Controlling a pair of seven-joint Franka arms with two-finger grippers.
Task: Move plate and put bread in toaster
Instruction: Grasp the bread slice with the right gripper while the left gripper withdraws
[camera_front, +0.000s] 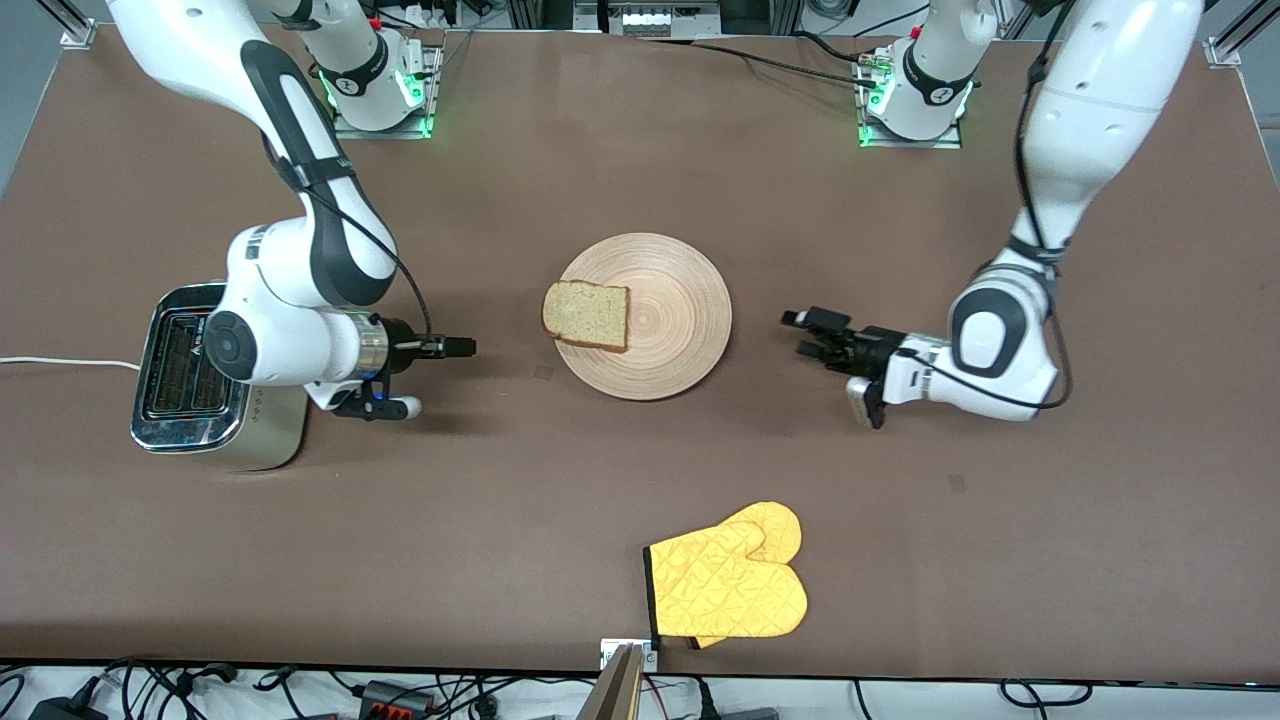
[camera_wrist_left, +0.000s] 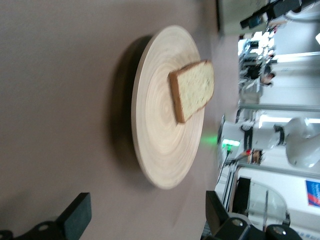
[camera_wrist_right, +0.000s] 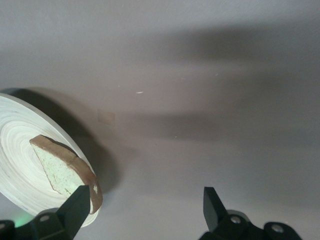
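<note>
Both jaws gape wide, empty; bread (camera_front: 587, 315) lies flat on plate (camera_front: 680, 330).

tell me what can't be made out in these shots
- Toaster: in the front view the right arm covers part of its top, so part of the slots is hidden.
- Bread: cut off by a right gripper finger in the right wrist view.
- Plate: underside unseen everywhere.

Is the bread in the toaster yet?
No. The bread lies flat on the plate; the toaster slots look empty.
</note>
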